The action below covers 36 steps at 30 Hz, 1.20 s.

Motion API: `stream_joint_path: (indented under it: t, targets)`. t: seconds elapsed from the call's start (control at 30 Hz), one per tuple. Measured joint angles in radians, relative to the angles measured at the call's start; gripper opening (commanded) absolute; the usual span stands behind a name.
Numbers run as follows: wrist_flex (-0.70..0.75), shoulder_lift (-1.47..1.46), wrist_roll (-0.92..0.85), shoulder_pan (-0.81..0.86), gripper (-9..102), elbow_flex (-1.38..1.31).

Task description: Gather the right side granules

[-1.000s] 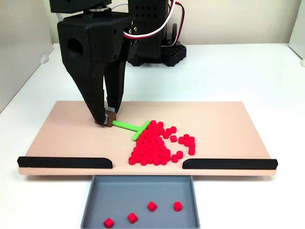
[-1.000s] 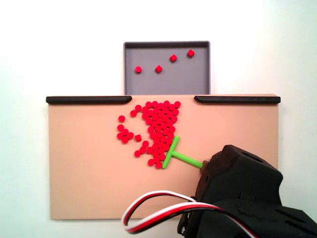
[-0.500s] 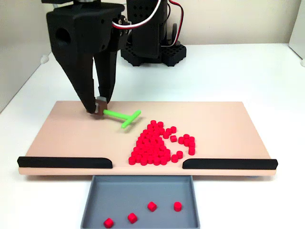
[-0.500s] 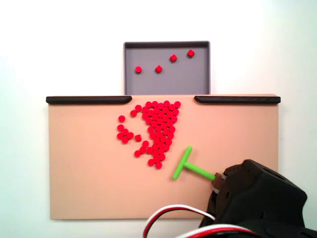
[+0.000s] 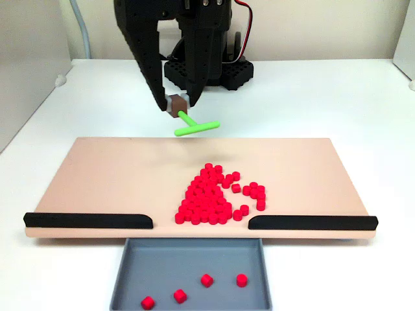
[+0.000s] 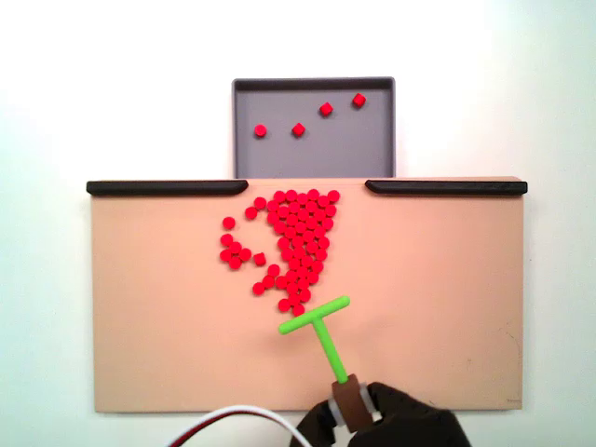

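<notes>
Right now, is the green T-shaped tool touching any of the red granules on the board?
No, the hand holds the green T-shaped tool lifted above the board's far edge, well clear of the red granules.

You are looking at a white table (image 5: 324, 97) that carries a tan board (image 5: 97, 175), lying flat across the middle of both fixed views. Along the board's edge beside the tray sit 2 black rails (image 5: 87, 220), 1 toward each side, with an open gap between them. A grey tray (image 5: 123, 285) rests on the table just beyond that gap, at the bottom centre of a fixed view. The arm's black base (image 5: 207, 71) stands on the table behind the board, at upper centre. On the board, a cluster of red granules (image 6: 298, 244) lies near the gap.
</notes>
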Motion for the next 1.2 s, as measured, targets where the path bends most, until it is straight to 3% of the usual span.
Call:
stream_joint_path:
  t: [0.27,0.4,0.9,1.2]
  targets:
    - [0.0,0.049,0.545,-0.129,0,0.012]
    - [0.0,0.049,0.683,-0.179,0,0.038]
    - [0.0,0.086,0.684,-0.17,0,0.038]
    - [0.009,0.086,0.541,-0.156,0,0.038]
